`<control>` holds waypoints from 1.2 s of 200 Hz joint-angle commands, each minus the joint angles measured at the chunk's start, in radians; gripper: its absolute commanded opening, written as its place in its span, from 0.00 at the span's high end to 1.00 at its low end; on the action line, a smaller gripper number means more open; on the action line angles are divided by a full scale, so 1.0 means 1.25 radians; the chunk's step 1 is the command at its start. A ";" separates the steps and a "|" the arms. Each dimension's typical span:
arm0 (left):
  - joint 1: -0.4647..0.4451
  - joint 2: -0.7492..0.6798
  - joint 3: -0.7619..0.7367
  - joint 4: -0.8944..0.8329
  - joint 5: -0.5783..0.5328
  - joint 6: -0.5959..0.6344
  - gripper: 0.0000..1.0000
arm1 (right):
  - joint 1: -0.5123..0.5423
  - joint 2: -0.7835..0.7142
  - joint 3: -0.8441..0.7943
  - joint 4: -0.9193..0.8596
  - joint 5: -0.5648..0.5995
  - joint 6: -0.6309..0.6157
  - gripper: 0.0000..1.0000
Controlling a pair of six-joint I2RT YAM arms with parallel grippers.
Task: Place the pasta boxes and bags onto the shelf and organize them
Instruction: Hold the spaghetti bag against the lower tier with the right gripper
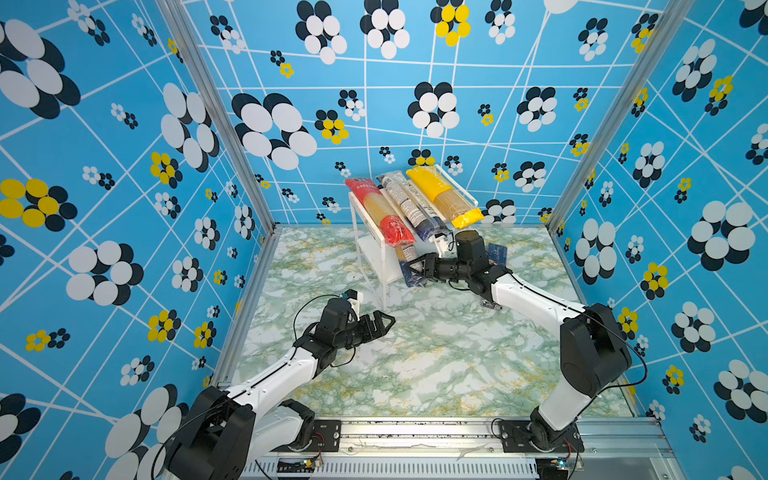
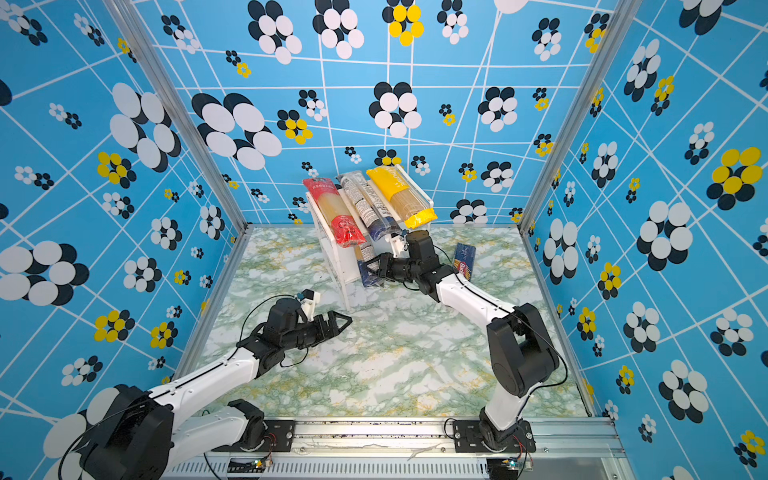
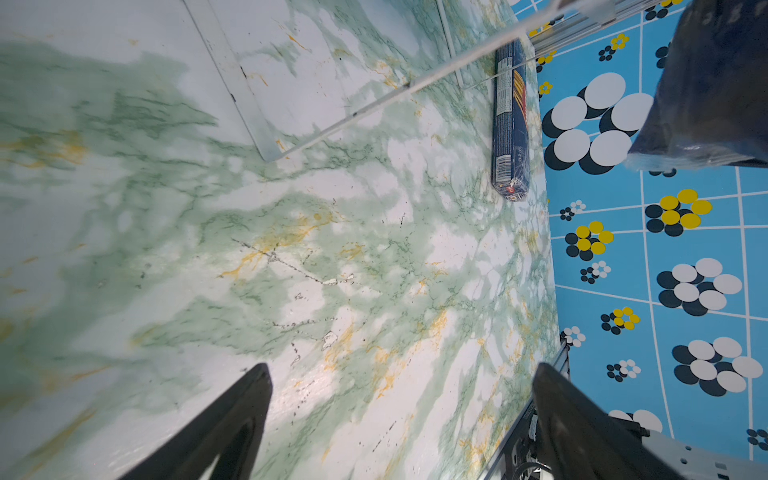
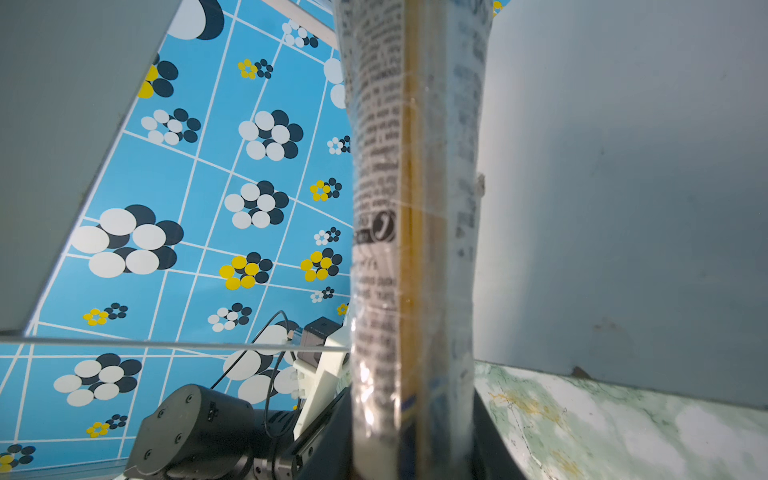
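Right jaws tight on see-through navy-ended pack (image 1: 404,255) at shelf (image 1: 372,251) front edge, left jaws apart over open tabletop (image 1: 436,365)

You are seeing the right arm covering most of the navy Barilla box (image 1: 497,250) in a top view. The shelf (image 1: 371,250) is hiding the upper length of the see-through spaghetti pack (image 1: 409,277). In the right wrist view, its print is blurring and running off the frame edges.
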 commanded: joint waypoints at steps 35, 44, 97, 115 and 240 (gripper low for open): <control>0.013 -0.026 -0.020 0.003 0.007 0.012 0.01 | 0.009 0.007 0.068 0.078 -0.032 -0.044 1.00; 0.013 -0.027 -0.023 0.003 0.007 0.012 0.01 | 0.009 0.009 0.069 0.077 -0.032 -0.045 1.00; 0.016 -0.026 -0.025 0.005 0.009 0.012 0.01 | 0.011 0.023 0.081 0.071 -0.033 -0.047 1.00; 0.018 -0.025 -0.027 0.009 0.009 0.011 0.01 | 0.012 0.027 0.087 0.066 -0.032 -0.048 1.00; 0.029 -0.025 -0.032 0.013 0.020 0.012 0.01 | 0.013 0.056 0.094 0.057 -0.030 -0.045 0.81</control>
